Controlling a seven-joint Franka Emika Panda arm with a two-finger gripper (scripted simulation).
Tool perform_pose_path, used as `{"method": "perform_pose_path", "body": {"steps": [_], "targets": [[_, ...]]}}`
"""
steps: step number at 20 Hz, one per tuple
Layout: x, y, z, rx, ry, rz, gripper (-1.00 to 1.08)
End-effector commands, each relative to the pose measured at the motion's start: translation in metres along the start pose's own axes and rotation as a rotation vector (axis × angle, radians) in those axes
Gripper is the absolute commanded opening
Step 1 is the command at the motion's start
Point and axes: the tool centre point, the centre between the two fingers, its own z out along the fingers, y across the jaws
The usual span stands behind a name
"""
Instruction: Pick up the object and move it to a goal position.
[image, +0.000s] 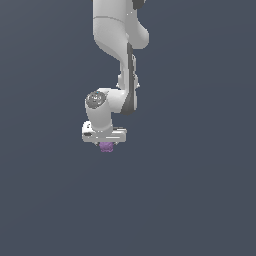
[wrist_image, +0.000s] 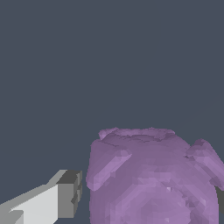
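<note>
The object (image: 106, 146) is a small purple bumpy lump directly under the white hand in the exterior view. My gripper (image: 106, 145) points straight down over it, and its fingers are hidden there by the hand and the lump. In the wrist view the lump (wrist_image: 153, 179) nearly fills the space between the fingers. One grey fingertip (wrist_image: 70, 194) sits close to its side and the other fingertip (wrist_image: 221, 205) shows only as a sliver at the picture's edge. The lump reaches past the fingertips. The jaws stand open around it.
A plain dark grey-blue surface (image: 200, 200) fills both views with no other objects, edges or marks. The white arm (image: 117, 40) comes down from the top of the exterior view.
</note>
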Motion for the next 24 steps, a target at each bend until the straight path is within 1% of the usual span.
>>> {"method": "perform_pose_path", "body": {"steps": [1, 14, 19, 24], "targets": [[0.001, 0.000, 0.001, 0.000, 0.001, 0.000, -1.00], [0.002, -0.001, -0.002, -0.001, 0.002, 0.002, -1.00], [0.012, -0.012, -0.014, -0.001, 0.002, 0.002, -1.00], [0.031, -0.032, -0.037, -0.001, 0.002, 0.001, -1.00]]}}
